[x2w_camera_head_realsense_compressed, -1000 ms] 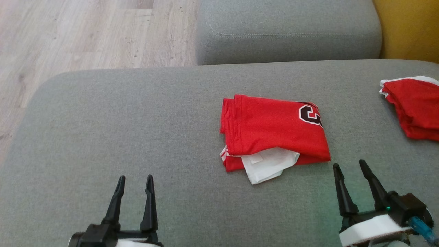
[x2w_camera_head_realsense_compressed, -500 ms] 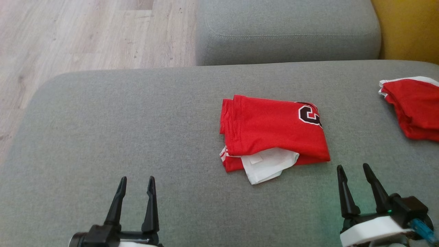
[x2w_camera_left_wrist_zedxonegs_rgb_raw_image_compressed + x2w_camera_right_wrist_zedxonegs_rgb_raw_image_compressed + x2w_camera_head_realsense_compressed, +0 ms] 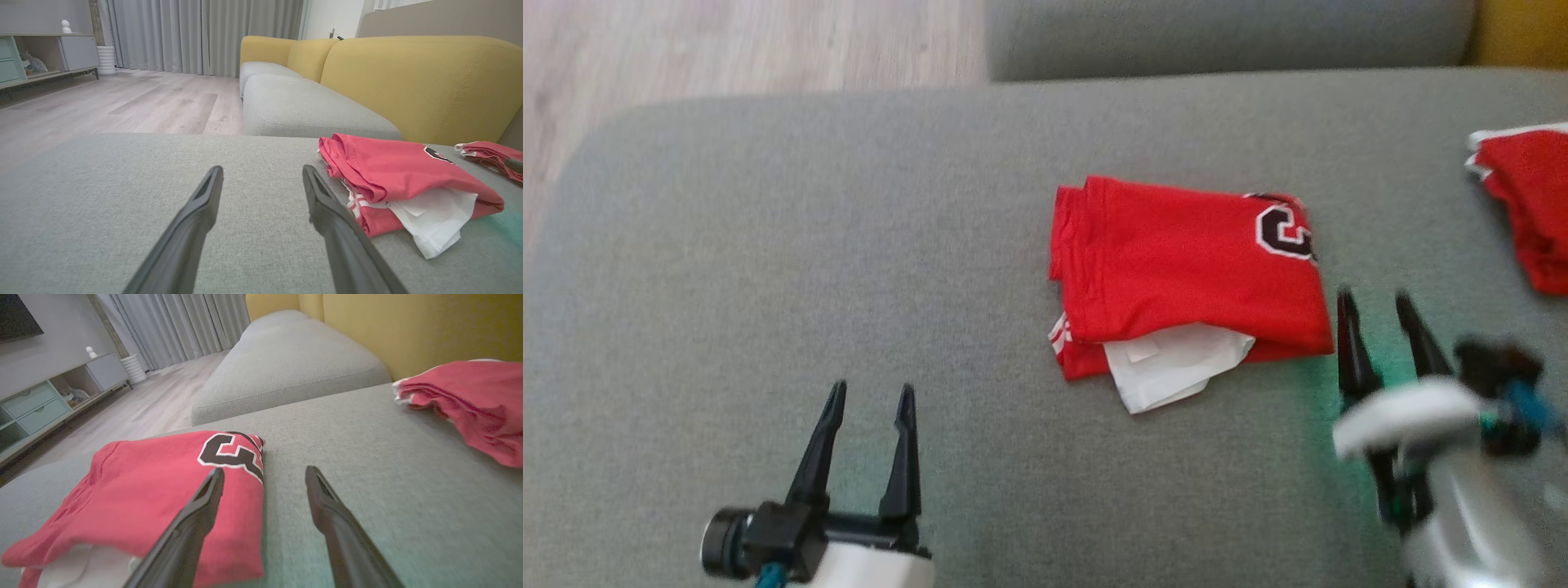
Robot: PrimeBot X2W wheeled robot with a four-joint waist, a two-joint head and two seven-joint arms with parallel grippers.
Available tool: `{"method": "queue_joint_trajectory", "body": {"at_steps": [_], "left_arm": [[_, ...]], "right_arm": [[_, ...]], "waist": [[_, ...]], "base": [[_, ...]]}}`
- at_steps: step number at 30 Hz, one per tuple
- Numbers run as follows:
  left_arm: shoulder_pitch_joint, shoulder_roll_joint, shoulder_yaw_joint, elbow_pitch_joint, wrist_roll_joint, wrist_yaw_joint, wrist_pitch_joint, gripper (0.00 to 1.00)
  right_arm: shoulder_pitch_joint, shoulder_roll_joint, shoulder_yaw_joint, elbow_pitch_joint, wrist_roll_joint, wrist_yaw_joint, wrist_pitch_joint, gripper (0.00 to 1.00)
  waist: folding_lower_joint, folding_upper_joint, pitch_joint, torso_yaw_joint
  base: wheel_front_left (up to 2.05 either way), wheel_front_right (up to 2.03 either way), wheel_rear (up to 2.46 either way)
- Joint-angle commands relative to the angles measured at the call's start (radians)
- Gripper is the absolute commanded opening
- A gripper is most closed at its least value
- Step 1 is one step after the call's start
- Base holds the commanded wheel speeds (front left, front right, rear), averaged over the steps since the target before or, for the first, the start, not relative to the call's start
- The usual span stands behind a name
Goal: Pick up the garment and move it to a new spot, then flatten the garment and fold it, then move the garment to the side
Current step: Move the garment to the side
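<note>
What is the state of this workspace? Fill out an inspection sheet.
Surface: grey cushion.
Job's things: red garment, folded, white lining poking out near side.
Clutter: second red garment at far right.
Tools: left tool open over bare cushion; right tool open at the garment's right edge, contact unclear.
Cables: blue cable at the right wrist.
Surroundings: wooden floor, yellow sofa back, curtains, cabinet.
</note>
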State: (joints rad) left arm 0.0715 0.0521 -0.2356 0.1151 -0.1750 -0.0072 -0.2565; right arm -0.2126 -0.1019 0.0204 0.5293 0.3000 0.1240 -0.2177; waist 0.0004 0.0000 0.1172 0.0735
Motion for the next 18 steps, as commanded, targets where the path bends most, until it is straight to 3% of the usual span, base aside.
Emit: {"method": "queue_joint_trajectory", "body": {"at_steps": [1, 8, 10, 11, 14, 18], "left_arm": [[-0.047, -0.002, 0.018, -0.035, 0.007, 0.008, -0.005, 1.0], [-0.103, -0.002, -0.031, -0.025, 0.005, 0.011, -0.005, 1.0], [-0.113, -0.002, -0.035, -0.021, 0.005, 0.014, -0.005, 1.0], [-0.117, -0.002, -0.036, -0.021, 0.005, 0.016, -0.005, 1.0], [-0.12, -0.002, -0.029, -0.025, 0.003, 0.025, -0.005, 1.0], [-0.122, -0.002, -0.016, -0.036, 0.006, 0.026, -0.005, 1.0]], "right_arm": [[-0.063, -0.017, 0.027, -0.002, 0.009, 0.007, 0.015, 1.0], [-0.261, -0.041, 0.073, 0.203, 0.074, 0.007, 0.118, 1.0], [-0.284, -0.036, 0.091, 0.262, 0.095, 0.007, 0.155, 0.29], [-0.292, -0.031, 0.102, 0.279, 0.109, 0.007, 0.162, 0.0], [-0.307, -0.04, 0.154, 0.278, 0.141, 0.007, 0.126, 0.0], [-0.346, -0.124, 0.202, 0.268, 0.095, 0.007, 0.057, 0.0]], "waist": [[-0.0004, 0.0, 0.04, 0.01], [-0.0004, 0.0, 0.104, 0.049], [-0.0004, 0.0, 0.114, 0.058], [-0.0004, 0.0, 0.118, 0.061], [-0.0004, 0.0, 0.128, 0.054], [-0.0004, 0.0, 0.153, 0.012]], "base": [[0.0, 0.0, 0.0], [0.0, 0.0, 0.0], [0.0, 0.0, 0.0], [0.0, 0.0, 0.0], [0.0, 0.0, 0.0], [0.0, 0.0, 0.0]]}}
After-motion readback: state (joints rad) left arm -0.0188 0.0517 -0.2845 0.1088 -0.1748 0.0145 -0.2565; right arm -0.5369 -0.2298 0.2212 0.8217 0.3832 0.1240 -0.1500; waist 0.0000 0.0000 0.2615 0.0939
